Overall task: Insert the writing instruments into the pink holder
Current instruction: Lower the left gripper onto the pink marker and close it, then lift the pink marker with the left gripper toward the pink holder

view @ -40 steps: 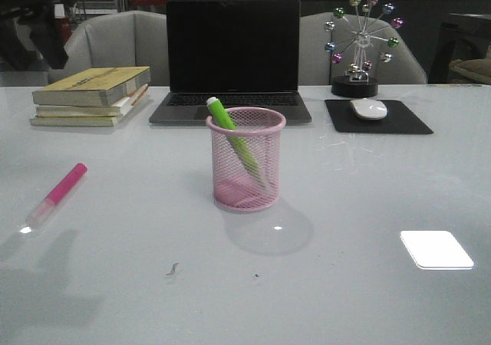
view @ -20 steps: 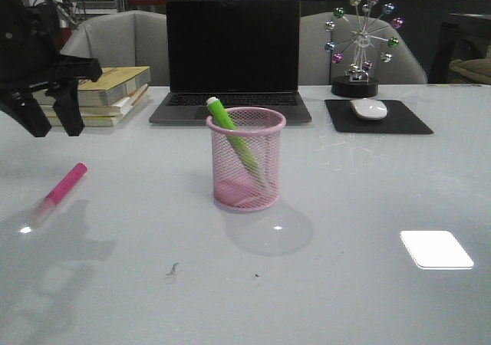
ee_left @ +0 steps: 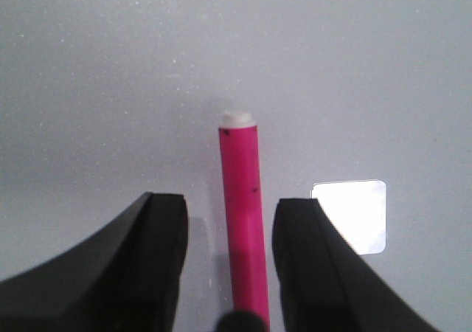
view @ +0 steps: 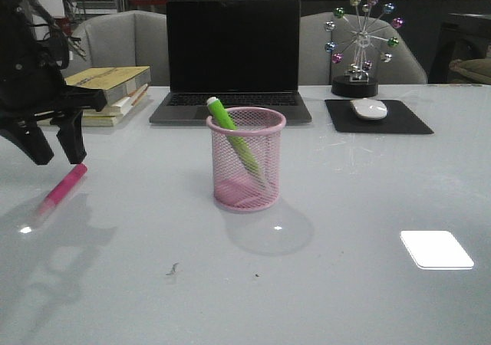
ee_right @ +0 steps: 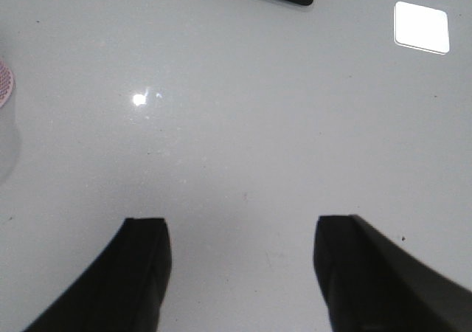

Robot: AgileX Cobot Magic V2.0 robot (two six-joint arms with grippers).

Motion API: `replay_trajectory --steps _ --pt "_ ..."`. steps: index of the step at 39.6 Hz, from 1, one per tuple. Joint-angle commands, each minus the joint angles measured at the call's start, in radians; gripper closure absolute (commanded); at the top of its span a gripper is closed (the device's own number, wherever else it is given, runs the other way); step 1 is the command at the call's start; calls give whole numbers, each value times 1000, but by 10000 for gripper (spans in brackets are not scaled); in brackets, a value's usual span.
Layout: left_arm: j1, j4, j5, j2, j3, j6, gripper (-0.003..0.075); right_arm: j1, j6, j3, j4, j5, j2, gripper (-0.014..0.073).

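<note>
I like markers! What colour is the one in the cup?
Bright green marker, leaning in the pink cup; clearest in the front view.

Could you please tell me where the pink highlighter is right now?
The pink highlighter lies flat on the table's left side in the front view, just below the open left gripper, left of the pink holder.

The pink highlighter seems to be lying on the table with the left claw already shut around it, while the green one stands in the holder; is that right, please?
Not quite: the left claw is open, straddling the pink highlighter without gripping it, as the left wrist view shows. The rest holds: it lies on the table, and the green highlighter stands in the holder.
</note>
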Motion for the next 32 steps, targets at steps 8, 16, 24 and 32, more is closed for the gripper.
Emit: replay_trajectory --steps 8,16,24,32 --pt "-7 -20 -27 -14 -29 -9 365 -6 -10 -27 -4 -38 -12 64" --pt "-7 -36 -21 11 -29 -9 365 -6 -10 -27 -4 -34 -12 64" --pt "-7 -36 -15 20 -29 -9 374 -6 -10 -27 -4 -34 -12 64" --pt "-7 -35 23 35 -29 -9 540 -6 -10 -27 -4 -34 -12 64"
